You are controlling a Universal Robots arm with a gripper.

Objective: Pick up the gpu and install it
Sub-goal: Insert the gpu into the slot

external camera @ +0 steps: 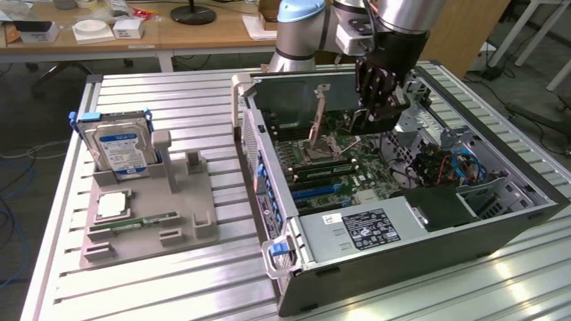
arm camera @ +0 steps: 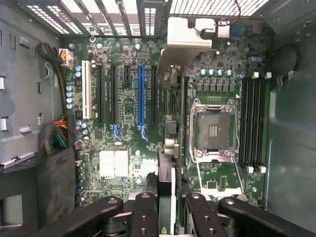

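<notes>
Two fingers [arm camera: 144,212] of my black gripper [arm camera: 168,205] pinch the thin dark gpu [arm camera: 167,175] card; I'd hold it plumb over the blue slot [arm camera: 140,94].

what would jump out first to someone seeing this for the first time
The open computer case lying on the slatted metal table, its green motherboard exposed, draws the eye first. Right above the board hangs the robot's gripper, its fingers closed on the gpu, a thin dark card. At the exterior view's left, a silver hard drive with a blue-white label stands upright in a grey holder.
</notes>
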